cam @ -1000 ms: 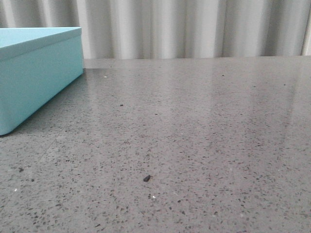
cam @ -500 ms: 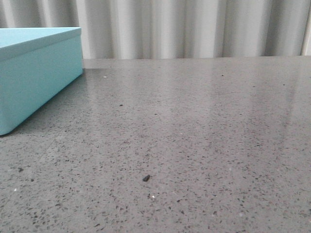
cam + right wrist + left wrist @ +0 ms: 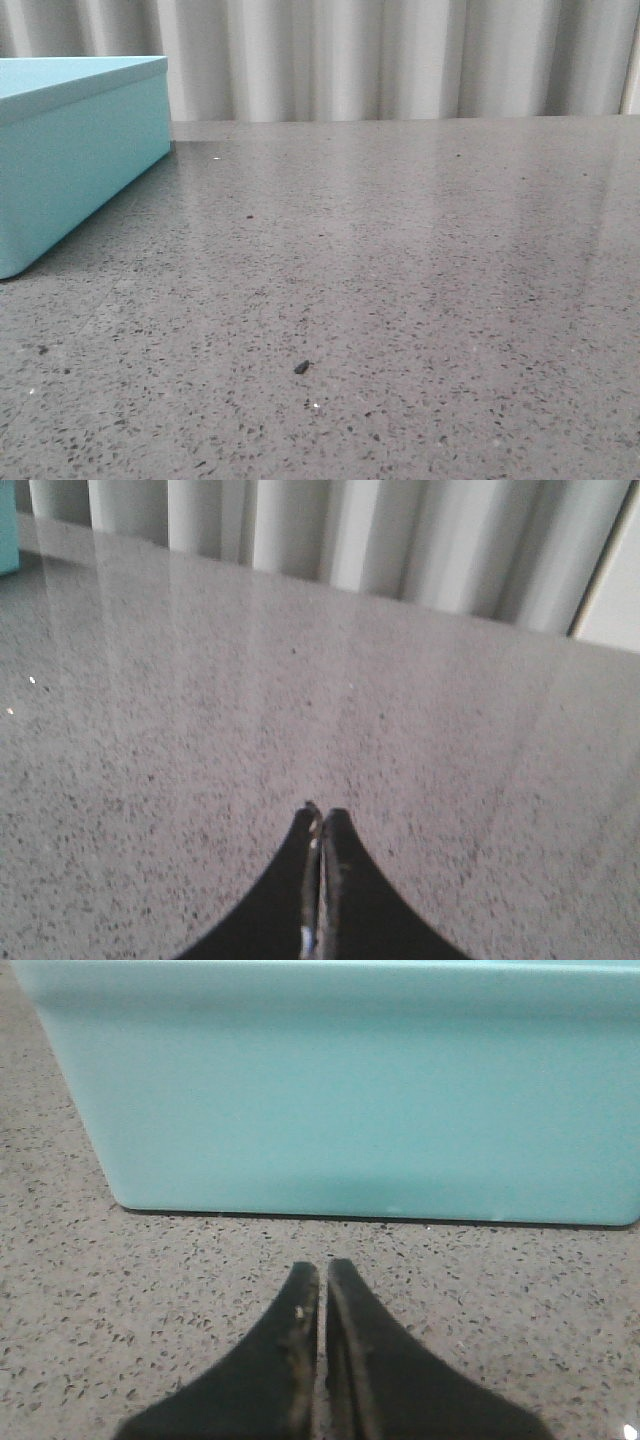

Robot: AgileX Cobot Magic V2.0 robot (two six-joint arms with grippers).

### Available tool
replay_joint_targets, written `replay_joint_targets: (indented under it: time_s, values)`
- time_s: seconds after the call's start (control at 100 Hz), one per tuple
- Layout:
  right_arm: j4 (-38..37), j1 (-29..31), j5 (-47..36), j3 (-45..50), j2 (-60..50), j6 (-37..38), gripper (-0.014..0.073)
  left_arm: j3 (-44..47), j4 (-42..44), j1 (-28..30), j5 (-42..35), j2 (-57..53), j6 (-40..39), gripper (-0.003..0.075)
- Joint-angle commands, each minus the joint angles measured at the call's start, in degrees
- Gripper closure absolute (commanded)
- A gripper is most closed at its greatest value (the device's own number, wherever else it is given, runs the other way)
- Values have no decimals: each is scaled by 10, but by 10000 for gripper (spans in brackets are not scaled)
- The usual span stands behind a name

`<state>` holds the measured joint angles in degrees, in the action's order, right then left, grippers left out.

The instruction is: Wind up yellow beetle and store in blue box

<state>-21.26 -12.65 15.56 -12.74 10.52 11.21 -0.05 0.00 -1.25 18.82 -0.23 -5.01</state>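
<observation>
The blue box [image 3: 70, 150] stands at the far left of the grey speckled table in the front view, its top open. It fills the left wrist view [image 3: 340, 1090], where my left gripper [image 3: 323, 1272] is shut and empty, a short way in front of the box's long side, low over the table. My right gripper [image 3: 321, 818] is shut and empty over bare table. A sliver of the box shows in the right wrist view [image 3: 8, 525]. The yellow beetle is out of view in every frame. Neither gripper shows in the front view.
A small dark speck [image 3: 301, 367] lies on the table [image 3: 420, 260] near the front. A pale pleated curtain [image 3: 400, 55] hangs behind the table's far edge.
</observation>
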Motion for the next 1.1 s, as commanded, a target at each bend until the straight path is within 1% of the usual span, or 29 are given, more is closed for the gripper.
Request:
replay_joint_targets:
  time_s: [0.0, 0.08, 0.24, 0.33, 0.38, 0.56, 0.71, 0.75, 0.83, 0.9, 1.09]
  values:
    - [-17, 5, -76, -10, 0, -1, 655, 15, -7, 1, -28, -18, -5, 741]
    - [-14, 21, -104, 5, -5, -3, 655, 15, -7, 1, -28, -18, -5, 741]
    - [29, 68, -168, 36, -6, -7, 655, 15, -7, 1, -28, -18, -5, 741]
    - [60, 103, -221, 54, -6, -34, 655, 15, -7, 1, -28, -18, -5, 741]
    - [87, 123, -243, 65, -6, -64, 655, 15, -7, 1, -28, -18, -5, 741]
    - [149, 166, -265, 95, -6, -140, 655, 15, -7, 1, -28, -18, -5, 741]
    - [188, 187, -298, 147, -17, -154, 655, 15, -7, 1, -28, -18, -5, 741]
    - [189, 193, -265, 145, -27, -154, 655, 15, -7, 1, -28, -18, -5, 741]
    - [188, 203, -251, 144, -39, -154, 655, 15, -7, 1, -28, -18, -5, 741]
    - [188, 209, -224, 144, -56, -154, 655, 15, -7, 1, -28, -18, -5, 741]
    - [188, 210, -60, 145, -125, -154, 655, 15, -7, 1, -29, -18, -5, 741]
